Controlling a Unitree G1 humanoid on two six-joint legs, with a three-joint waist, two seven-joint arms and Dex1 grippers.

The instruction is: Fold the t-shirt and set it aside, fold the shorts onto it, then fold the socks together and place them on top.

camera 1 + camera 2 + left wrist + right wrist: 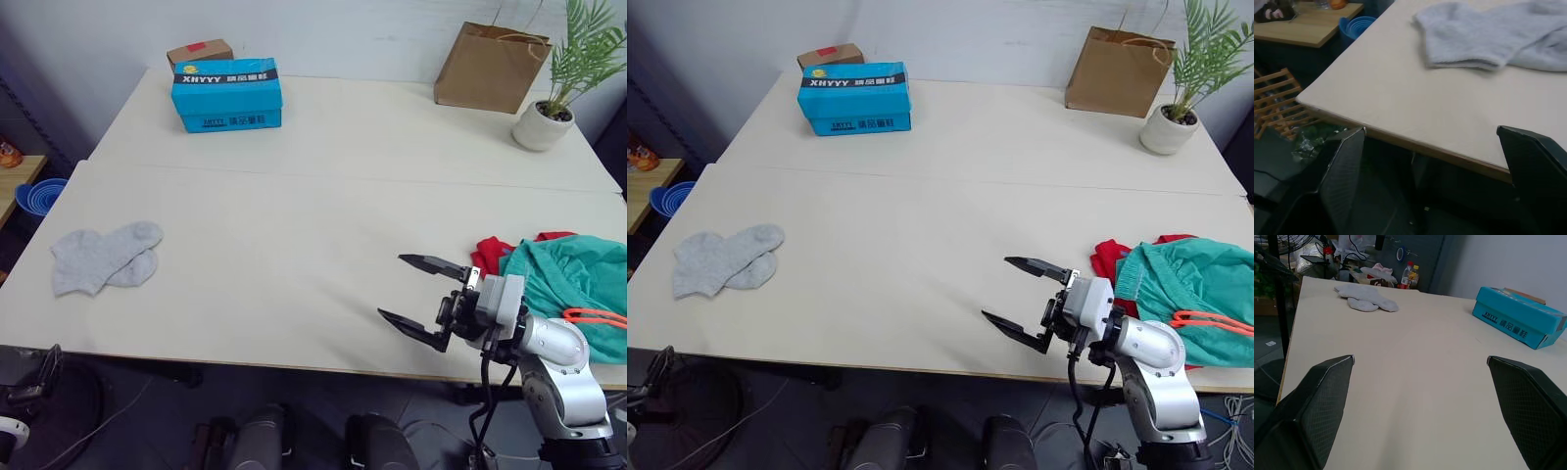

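My right gripper (421, 290) hangs wide open over the bare table (294, 196), holding nothing. My left gripper (1435, 161) is open too, low by the near left edge. The socks (105, 257) lie left. The shorts (568, 284) cover the t-shirt (490, 255) on the right, so I must uncover it first.

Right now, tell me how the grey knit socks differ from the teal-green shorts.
The light grey knit socks are far smaller than the teal-green fabric shorts. The socks lie on the table's left, the shorts on its right, over the red t-shirt. Both lie unfolded.
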